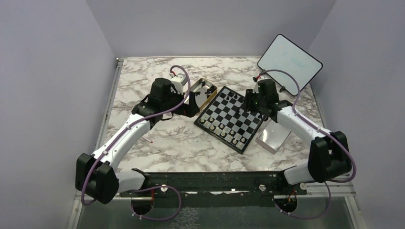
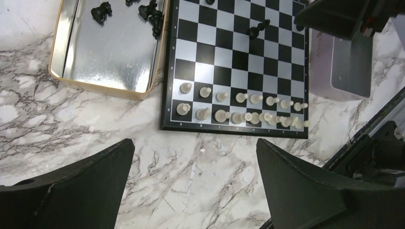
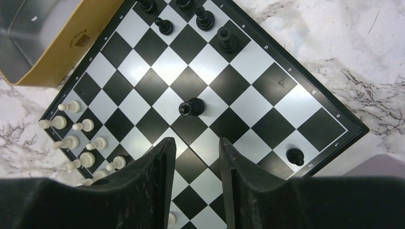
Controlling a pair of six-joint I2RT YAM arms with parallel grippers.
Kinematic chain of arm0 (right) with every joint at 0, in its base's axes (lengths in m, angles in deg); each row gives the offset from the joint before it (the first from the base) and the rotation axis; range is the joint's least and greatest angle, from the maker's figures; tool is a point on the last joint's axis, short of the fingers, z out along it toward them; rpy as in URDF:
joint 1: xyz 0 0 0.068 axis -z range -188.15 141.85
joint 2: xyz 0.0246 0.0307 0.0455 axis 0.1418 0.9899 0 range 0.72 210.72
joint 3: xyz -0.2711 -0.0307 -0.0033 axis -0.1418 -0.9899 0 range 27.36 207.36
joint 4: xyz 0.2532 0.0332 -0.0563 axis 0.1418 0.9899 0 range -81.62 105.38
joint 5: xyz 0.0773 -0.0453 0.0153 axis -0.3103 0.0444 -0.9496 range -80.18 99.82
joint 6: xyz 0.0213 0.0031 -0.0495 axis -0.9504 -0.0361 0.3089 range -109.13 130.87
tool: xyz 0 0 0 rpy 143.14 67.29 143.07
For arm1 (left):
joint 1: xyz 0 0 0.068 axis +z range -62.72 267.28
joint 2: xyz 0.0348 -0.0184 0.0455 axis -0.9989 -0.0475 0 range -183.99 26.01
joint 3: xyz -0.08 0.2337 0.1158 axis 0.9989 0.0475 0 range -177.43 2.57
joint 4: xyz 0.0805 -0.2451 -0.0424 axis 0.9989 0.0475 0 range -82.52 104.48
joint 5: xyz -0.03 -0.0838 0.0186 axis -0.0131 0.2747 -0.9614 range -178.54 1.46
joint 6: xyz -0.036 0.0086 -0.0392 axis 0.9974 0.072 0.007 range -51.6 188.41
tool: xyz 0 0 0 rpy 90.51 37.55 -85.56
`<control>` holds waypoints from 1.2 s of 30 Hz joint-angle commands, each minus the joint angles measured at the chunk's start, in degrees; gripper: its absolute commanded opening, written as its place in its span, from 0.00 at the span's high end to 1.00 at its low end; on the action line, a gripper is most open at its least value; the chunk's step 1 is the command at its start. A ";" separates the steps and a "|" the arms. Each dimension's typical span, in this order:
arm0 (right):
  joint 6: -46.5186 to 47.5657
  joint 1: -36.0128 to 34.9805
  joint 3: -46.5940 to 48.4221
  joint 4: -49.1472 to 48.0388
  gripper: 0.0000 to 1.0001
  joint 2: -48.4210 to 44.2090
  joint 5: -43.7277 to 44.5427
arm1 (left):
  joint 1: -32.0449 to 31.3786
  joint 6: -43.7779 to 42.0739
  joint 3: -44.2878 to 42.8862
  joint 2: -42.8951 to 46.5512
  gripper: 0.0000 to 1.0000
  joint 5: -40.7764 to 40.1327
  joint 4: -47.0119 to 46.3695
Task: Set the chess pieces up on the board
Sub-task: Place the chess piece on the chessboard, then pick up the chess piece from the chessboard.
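Gold tin [image 2: 110, 52] just beside board [image 2: 223, 76] edge; lone black piece [image 3: 191, 108] mid-board.

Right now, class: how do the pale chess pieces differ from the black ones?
The pale pieces fill two tidy rows along one board edge; black pieces stand scattered. Visible pale pieces are all on the board; some black pieces lie in the gold tin. Both sets are tiny figures.

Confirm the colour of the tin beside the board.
The tin is gold outside, bare silver metal inside. Left wrist view shows it best.
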 commanded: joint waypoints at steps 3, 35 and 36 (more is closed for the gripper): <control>1.05 -1.33 3.48 -1.47 0.54 5.17 2.02 | -0.06 -2.71 5.20 5.91 0.01 -3.26 2.65; 0.66 -4.01 10.04 1.13 0.77 15.37 9.33 | -0.06 -3.39 8.82 15.66 0.01 -7.76 1.56; 0.77 -4.00 10.11 0.82 0.77 15.30 10.27 | -0.06 -3.39 8.82 15.70 0.01 -7.82 1.56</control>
